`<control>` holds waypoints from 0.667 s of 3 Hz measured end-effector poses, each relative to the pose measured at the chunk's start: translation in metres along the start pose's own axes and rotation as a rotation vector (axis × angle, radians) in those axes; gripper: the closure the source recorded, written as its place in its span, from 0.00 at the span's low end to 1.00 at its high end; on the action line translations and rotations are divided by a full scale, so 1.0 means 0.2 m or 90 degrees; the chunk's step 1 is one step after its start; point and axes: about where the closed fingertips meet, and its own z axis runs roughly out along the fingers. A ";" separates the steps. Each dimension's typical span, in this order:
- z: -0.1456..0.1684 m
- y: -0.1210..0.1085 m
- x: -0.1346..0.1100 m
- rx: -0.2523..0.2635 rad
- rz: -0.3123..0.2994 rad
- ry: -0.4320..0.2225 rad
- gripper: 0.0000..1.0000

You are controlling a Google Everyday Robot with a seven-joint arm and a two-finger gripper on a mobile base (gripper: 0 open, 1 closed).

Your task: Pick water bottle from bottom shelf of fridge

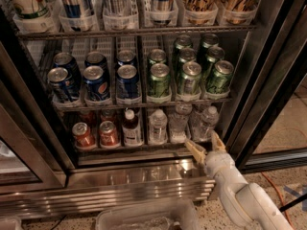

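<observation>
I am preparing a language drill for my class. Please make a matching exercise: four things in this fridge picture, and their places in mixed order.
1 red cans
2 green cans
3 water bottles
4 claw

A middle rack, right
B outside the fridge, low right, open
C bottom shelf, left
D bottom shelf, right

Pairs: 1-C, 2-A, 3-D, 4-B
</observation>
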 end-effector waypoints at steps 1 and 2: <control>0.02 -0.04 0.00 0.026 0.007 -0.015 0.28; 0.02 -0.10 0.00 0.058 0.016 -0.028 0.28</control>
